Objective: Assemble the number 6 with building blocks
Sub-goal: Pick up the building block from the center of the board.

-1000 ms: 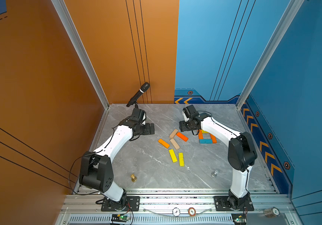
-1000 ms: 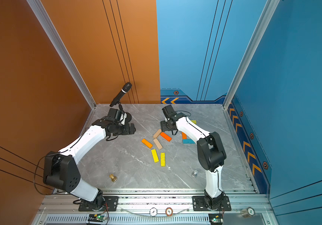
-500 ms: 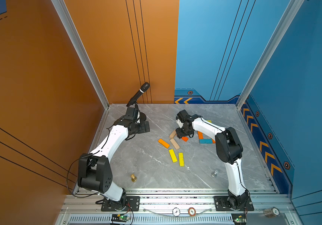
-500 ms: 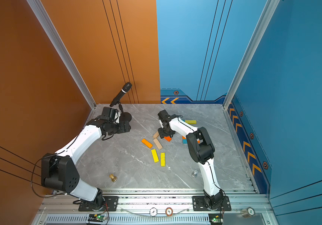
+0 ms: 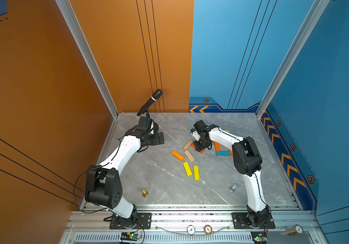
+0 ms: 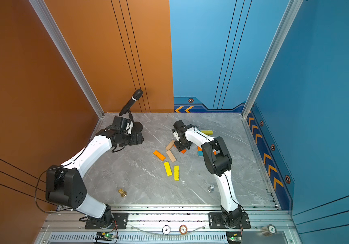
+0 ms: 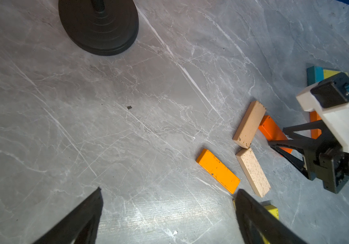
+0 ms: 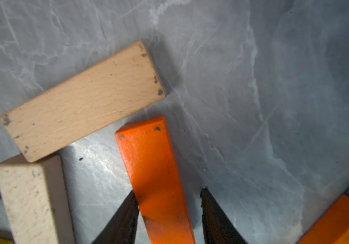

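Observation:
My right gripper is down over a red-orange block lying on the grey marble floor. Its jaws straddle the block's width: one finger touches the block's side, and a gap shows at the other, so it is open. Both top views show this gripper covering most of that block. Beside it lie two pale wood blocks, an orange block and two yellow blocks. Orange, blue and yellow blocks lie under the right arm. My left gripper hovers open and empty at the far left.
A microphone leans on a round black stand base in the far left corner, close to my left gripper. A gold chess piece and a silver one stand near the front edge. Walls enclose three sides.
My right gripper lowered onto the red-orange block, its jaws narrowing around it. The left arm stayed near the microphone stand, still open.

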Robot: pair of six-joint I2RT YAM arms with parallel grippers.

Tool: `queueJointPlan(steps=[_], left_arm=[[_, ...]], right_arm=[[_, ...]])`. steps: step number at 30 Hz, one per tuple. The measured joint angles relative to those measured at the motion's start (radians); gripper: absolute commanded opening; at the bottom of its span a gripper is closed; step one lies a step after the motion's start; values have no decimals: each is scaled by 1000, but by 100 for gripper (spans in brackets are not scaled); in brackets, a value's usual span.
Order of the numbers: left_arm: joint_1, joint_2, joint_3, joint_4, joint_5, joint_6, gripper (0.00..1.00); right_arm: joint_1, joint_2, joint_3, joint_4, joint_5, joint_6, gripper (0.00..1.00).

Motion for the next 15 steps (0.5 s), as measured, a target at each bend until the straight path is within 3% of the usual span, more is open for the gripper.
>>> queueJointPlan(steps=[10,15], left_arm=[[-69,81,29,-32,-4,49,98],[-135,127,62,-71,-26,61,98]], right_arm=[[0,7,1,0,-11,-3,25],[0,4,-6,13,-24,-3,24]])
